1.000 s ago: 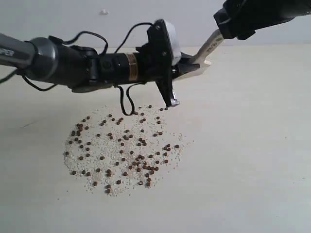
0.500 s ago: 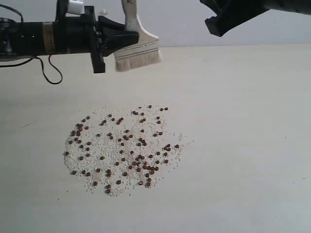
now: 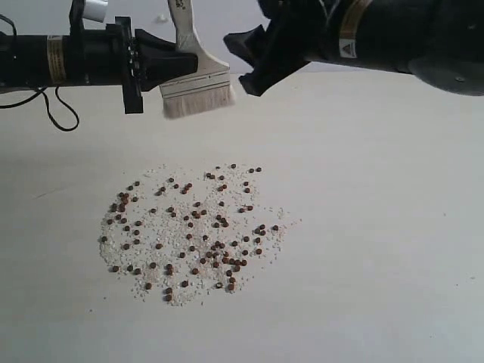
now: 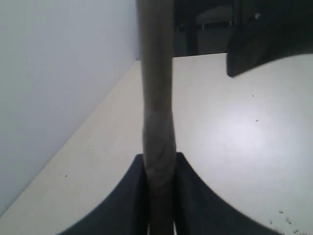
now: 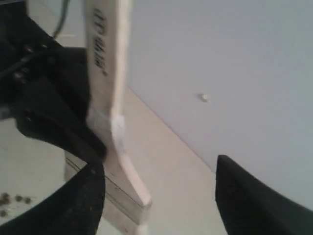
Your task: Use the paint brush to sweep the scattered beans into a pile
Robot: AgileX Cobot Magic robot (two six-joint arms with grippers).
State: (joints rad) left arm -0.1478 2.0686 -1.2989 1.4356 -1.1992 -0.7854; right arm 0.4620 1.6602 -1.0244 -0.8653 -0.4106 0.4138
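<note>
The paint brush (image 3: 195,82) hangs above the table's far side, bristles (image 3: 198,103) down and pale handle up. My left gripper (image 3: 181,60) is shut on it just above the ferrule; in the left wrist view the handle (image 4: 157,98) stands edge-on between the fingers. My right gripper (image 3: 242,64) is open just right of the brush head and holds nothing. In the right wrist view the handle (image 5: 104,73) and ferrule (image 5: 120,193) lie in front of its spread fingers (image 5: 247,200). The beans (image 3: 193,227) and whitish grains lie in a wide loose patch below, with no compact heap.
The pale table (image 3: 378,227) runs to a grey wall (image 3: 302,23) close behind both arms. The left arm's black cable (image 3: 57,121) loops down at the far left. A small mark (image 5: 203,97) dots the wall.
The left gripper took the brush out of the right gripper, swung it left and turned it bristles down. Since half a second ago the right gripper has come left, close to the brush.
</note>
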